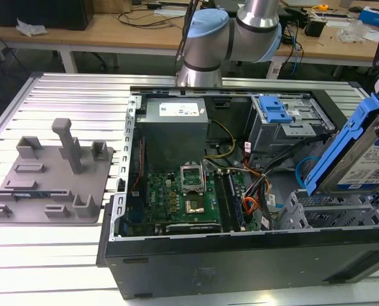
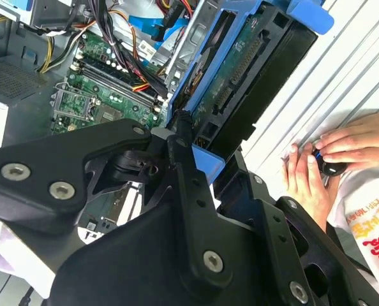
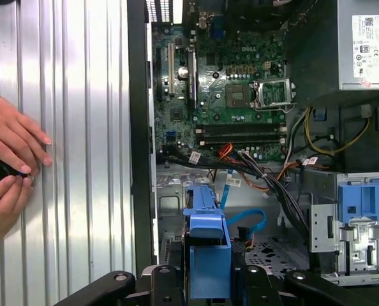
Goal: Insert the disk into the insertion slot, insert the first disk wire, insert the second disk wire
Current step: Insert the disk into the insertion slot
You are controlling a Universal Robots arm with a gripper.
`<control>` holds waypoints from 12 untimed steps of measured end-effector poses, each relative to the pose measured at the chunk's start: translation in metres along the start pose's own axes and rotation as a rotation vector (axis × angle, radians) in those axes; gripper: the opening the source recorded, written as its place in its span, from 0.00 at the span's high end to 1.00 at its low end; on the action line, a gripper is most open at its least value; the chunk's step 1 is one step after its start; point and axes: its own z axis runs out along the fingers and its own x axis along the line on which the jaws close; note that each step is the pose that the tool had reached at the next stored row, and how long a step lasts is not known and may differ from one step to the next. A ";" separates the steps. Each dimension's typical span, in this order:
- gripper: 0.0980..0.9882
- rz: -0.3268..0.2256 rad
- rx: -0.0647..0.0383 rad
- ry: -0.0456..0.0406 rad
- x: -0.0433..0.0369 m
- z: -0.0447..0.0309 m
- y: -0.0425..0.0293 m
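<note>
While the gripper [image 3: 207, 284] pinches the disk [image 1: 362, 156], tilted in the air just above the insertion slot [image 1: 304, 210], I think it must go flat and straight to slide in well.

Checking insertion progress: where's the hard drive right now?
Exterior view: the hard drive hangs tilted at the view's right edge, above the silver drive cage, not yet inside it.

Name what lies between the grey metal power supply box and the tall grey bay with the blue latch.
Yellow and black wires loop between the power supply box and the grey bay, in the exterior view.
</note>
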 end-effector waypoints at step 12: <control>0.70 -0.005 0.000 0.0175 -0.0154 0.0040 -0.0044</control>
